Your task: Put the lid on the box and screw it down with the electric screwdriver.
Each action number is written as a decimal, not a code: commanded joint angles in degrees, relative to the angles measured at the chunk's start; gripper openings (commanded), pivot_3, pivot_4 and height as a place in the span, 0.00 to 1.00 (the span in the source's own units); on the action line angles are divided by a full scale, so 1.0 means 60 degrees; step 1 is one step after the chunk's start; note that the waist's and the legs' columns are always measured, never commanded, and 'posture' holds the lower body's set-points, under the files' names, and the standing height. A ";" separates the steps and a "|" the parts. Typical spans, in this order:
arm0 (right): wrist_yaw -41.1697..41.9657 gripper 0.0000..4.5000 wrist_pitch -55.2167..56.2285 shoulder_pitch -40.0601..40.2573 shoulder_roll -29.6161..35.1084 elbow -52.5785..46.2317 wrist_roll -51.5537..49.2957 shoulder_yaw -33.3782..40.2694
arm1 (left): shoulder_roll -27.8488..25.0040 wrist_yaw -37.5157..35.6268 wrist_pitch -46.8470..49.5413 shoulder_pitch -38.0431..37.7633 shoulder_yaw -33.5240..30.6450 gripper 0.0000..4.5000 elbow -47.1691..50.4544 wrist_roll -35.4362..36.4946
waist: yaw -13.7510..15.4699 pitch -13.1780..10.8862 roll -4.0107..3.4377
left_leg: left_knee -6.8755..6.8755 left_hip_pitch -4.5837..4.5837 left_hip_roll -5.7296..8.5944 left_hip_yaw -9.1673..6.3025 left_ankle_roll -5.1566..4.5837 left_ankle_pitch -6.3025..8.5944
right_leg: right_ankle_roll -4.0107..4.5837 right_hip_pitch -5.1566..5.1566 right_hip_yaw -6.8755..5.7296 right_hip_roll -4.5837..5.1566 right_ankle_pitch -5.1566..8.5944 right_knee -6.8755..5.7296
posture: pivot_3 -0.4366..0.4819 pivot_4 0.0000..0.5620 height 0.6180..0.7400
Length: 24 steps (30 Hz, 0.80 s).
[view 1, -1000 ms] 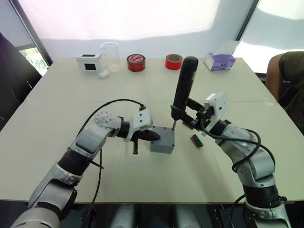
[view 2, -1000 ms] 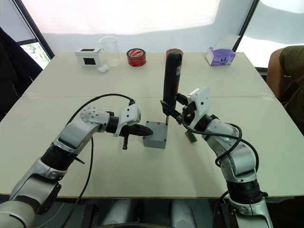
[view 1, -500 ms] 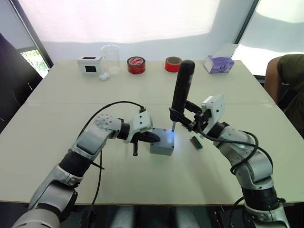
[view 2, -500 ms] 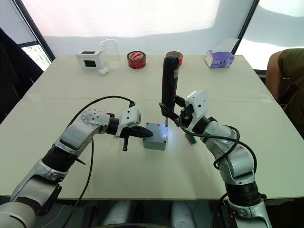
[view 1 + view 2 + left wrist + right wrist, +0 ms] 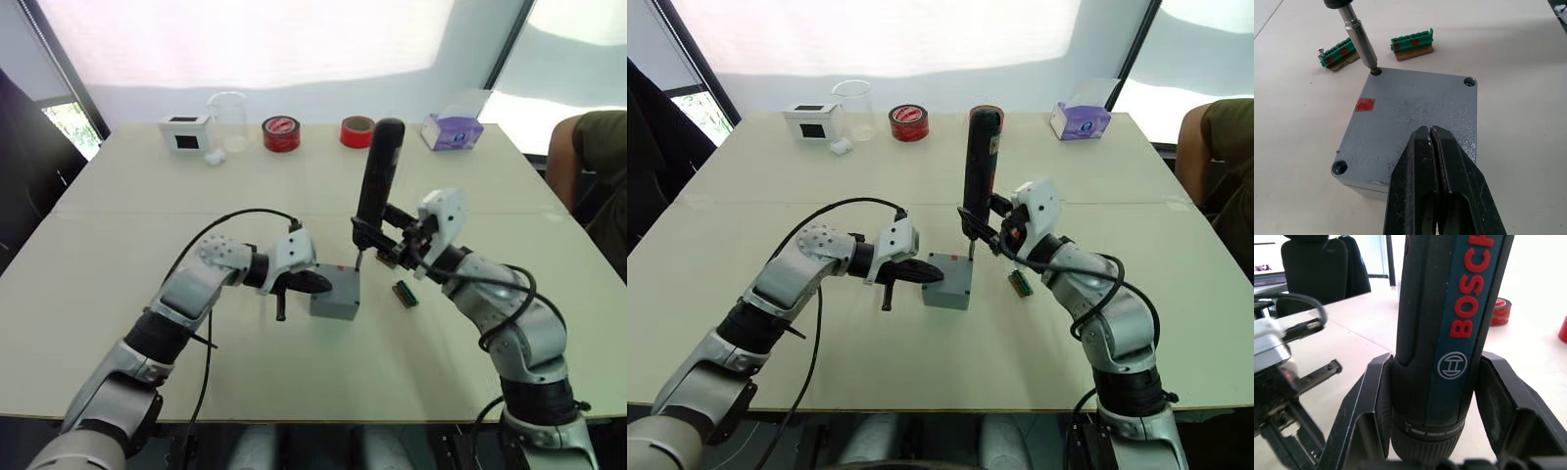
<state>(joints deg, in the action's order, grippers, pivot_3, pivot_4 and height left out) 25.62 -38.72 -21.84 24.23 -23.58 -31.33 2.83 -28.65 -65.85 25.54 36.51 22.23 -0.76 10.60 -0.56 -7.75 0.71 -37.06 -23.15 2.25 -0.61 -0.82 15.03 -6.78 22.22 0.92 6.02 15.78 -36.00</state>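
Observation:
The grey box (image 5: 331,305) stands mid-table with the lid (image 5: 1410,105) lying flat on top; the lid has a red mark and corner holes. My left gripper (image 5: 1430,131) is shut, its tips over the middle of the lid, and it shows too in the head view (image 5: 321,283). My right gripper (image 5: 378,238) is shut on the electric screwdriver (image 5: 377,181), a black tool with red lettering held upright. Its bit (image 5: 1362,41) sits in the lid's far corner hole. Both fingers (image 5: 1369,401) clamp the screwdriver body (image 5: 1449,333).
Two green terminal strips (image 5: 1413,44) lie just beyond the box on the right. At the table's back stand a white box with a dark window (image 5: 186,131), a clear beaker (image 5: 227,116), two red tape rolls (image 5: 281,132) and a purple tissue box (image 5: 453,128). A person (image 5: 588,157) sits at the right edge.
The glow on the lid beside the bit half a second ago is gone. The screwdriver stays upright at the same corner, and the left gripper has not moved.

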 commanded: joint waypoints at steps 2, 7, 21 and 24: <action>-0.0643 0.41 -0.1640 -0.1477 0.0340 -0.0775 -0.1351 0.1089 | -0.0042 -0.0050 0.0151 -0.0007 0.0153 0.00 -0.0375 -0.0233 | 0.0012 -0.0012 -0.0015 | -0.0006 -0.0071 0.0001 0.0000 0.0011 -0.0009 | 0.0000 0.0073 0.0000 -0.0001 -0.0009 -0.0015 | 0.48 0.27 1.00; -0.1980 0.41 -0.3919 -0.4331 0.0957 0.0058 -0.3834 0.3075 | 0.0620 0.0717 0.0238 0.0353 -0.1067 0.00 -0.0775 0.0454 | -0.0014 -0.0139 -0.0138 | -0.0014 -0.0118 0.0012 0.0017 0.0010 -0.0012 | -0.0016 0.0121 0.0011 0.0005 -0.0032 -0.0014 | 0.48 0.27 1.00; -0.2513 0.41 -0.8948 -0.2589 0.5079 0.3805 -0.4096 0.3863 | -0.0477 -0.0625 0.2367 0.0367 -0.1112 0.00 0.2648 0.2401 | 0.0021 -0.0215 -0.0168 | -0.0020 -0.0237 0.0031 0.0035 -0.0006 -0.0017 | -0.0034 0.0213 -0.0012 -0.0001 -0.0051 -0.0008 | 0.48 0.27 1.00; -0.1864 0.41 -0.8963 -0.1487 0.5869 0.4014 -0.4931 0.3276 | -0.0964 -0.0921 0.2021 0.0286 -0.0505 0.00 0.3051 0.2016 | -0.0026 -0.0216 -0.0167 | -0.0016 -0.0234 0.0021 0.0028 -0.0007 -0.0017 | -0.0033 0.0203 -0.0019 -0.0025 -0.0048 0.0005 | 0.48 0.27 1.00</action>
<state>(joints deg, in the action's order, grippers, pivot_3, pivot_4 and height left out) 11.54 -92.12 -29.99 58.09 2.12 -56.98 22.73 -34.28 -70.55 39.19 37.85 17.69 15.28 23.86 -0.72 -9.05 -0.29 -37.18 -24.51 2.37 -0.34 -0.87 14.93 -6.99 23.43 0.83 5.84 15.49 -36.00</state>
